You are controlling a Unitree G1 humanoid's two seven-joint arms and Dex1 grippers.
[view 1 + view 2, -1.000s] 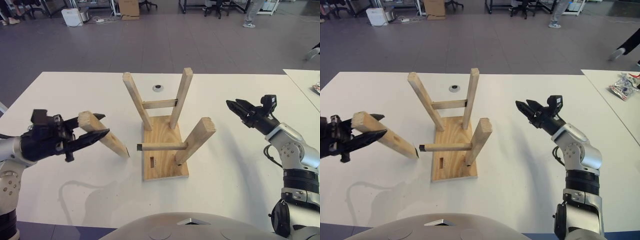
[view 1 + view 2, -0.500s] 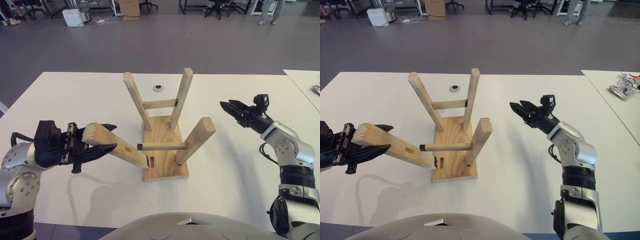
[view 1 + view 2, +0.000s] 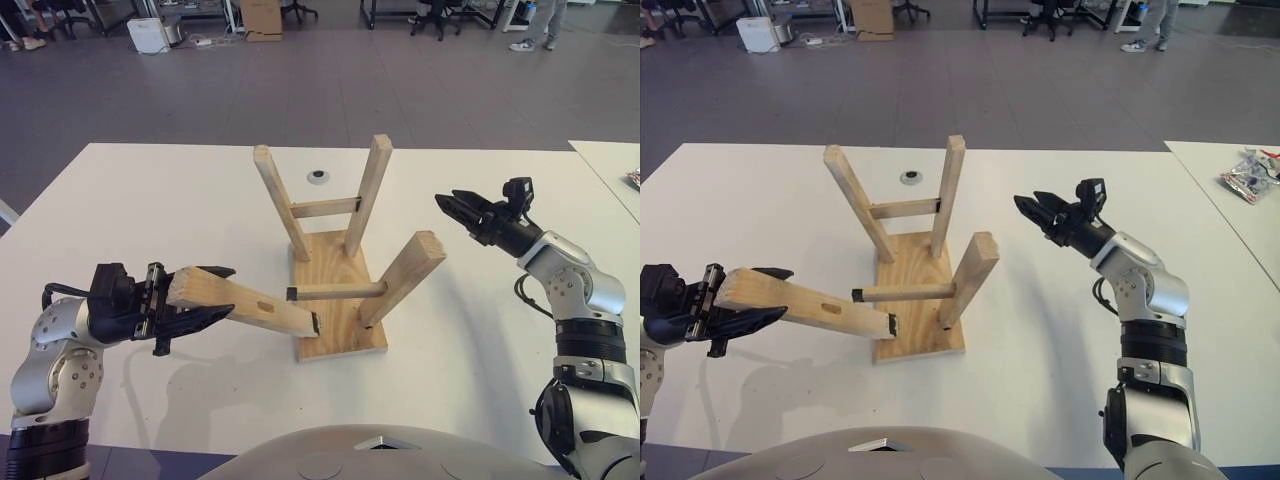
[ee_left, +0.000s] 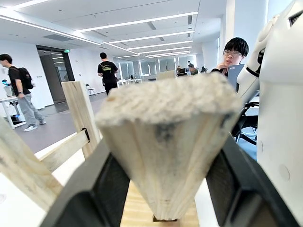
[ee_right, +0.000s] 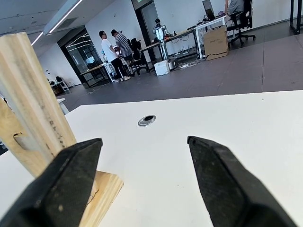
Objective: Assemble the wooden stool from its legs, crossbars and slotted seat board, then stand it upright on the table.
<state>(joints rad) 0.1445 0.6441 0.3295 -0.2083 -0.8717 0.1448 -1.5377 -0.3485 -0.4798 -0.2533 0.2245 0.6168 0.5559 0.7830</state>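
Under both grippers, a broad white table [image 3: 150, 200]; beyond it, grey floor [image 3: 400, 90] of an open workroom with desks, chairs and boxes along the far wall. Off past the right gripper [image 3: 450, 203], the corner of a second white table [image 3: 605, 160].

Between the two grippers, lying flat on the table, the slotted seat board [image 3: 330, 265]. Rising from its far end, two legs [image 3: 281, 202] leaning apart and tied by a crossbar [image 3: 325, 208]. At the corner nearest the right gripper, a third leg [image 3: 403, 278], tilted toward that gripper. From it runs a second crossbar [image 3: 335, 292] toward the left gripper [image 3: 222, 292], its free end unsupported. Ahead of the stool, a small dark disc [image 3: 317, 177] on the table.

Hard to tell whether the loose leg [image 3: 245, 303] sits in the board's slot: meets the board's near corner, joint hidden by the leg's own tip. In the left wrist view, blocks most of the stool with its rough end grain [image 4: 168, 142].

Left gripper: clamped around the loose leg near its blunt end, one finger on each side, leg slanting down to the board. Right gripper: held above the table just beside the third leg, fingers [image 5: 71, 175] spread, nothing between them.
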